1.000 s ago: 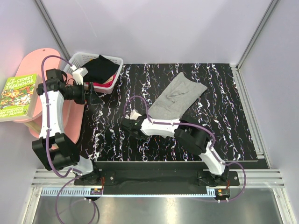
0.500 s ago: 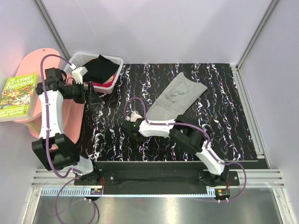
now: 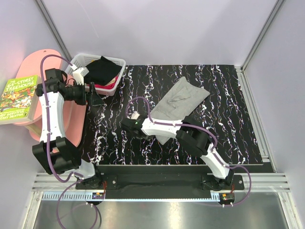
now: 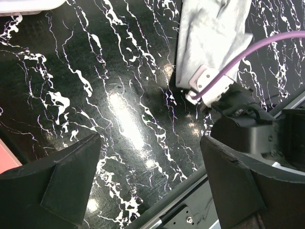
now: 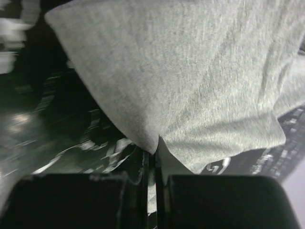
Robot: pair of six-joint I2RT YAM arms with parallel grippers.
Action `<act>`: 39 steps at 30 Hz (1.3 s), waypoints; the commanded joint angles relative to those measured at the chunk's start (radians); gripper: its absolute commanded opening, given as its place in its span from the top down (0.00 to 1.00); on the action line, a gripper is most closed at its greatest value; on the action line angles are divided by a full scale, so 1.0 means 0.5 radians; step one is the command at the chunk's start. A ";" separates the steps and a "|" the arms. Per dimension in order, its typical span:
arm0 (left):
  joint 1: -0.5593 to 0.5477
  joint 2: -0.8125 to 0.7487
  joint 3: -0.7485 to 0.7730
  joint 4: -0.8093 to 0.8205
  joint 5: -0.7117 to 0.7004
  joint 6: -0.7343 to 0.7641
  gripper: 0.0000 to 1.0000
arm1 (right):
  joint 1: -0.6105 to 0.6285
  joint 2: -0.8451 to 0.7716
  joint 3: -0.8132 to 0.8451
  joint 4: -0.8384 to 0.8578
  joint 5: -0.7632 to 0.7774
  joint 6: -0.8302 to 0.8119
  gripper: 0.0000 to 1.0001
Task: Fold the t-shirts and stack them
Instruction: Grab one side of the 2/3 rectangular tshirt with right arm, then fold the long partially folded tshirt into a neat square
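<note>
The right arm reached low and leftward across the desk (image 3: 228,124), elbow bent, its hand (image 5: 151,153) pinching the near edge of the grey t-shirt (image 3: 183,98), which lay rumpled mid-desk. The left arm stood raised beside the basket (image 3: 90,56), its hand (image 4: 147,177) spread wide above the desk. The black t-shirt (image 3: 102,70) lay in the basket.

White lattice basket (image 3: 85,56) at table's far-left corner, red-pink item (image 3: 110,85) inside; black white-veined table (image 3: 228,119); pink round stool (image 3: 33,67) left of table, colourful book (image 3: 18,98) lying on it
</note>
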 commanded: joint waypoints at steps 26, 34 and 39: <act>0.010 -0.016 0.151 -0.015 0.089 0.004 0.09 | -0.306 -0.863 0.041 0.071 -1.016 0.190 1.00; 0.010 0.009 0.176 -0.021 0.089 -0.012 0.09 | -0.671 -0.886 -0.092 0.243 -1.231 0.064 1.00; 0.007 0.018 0.197 -0.030 0.067 -0.009 0.09 | -0.800 -0.818 -0.101 0.292 -1.322 0.021 1.00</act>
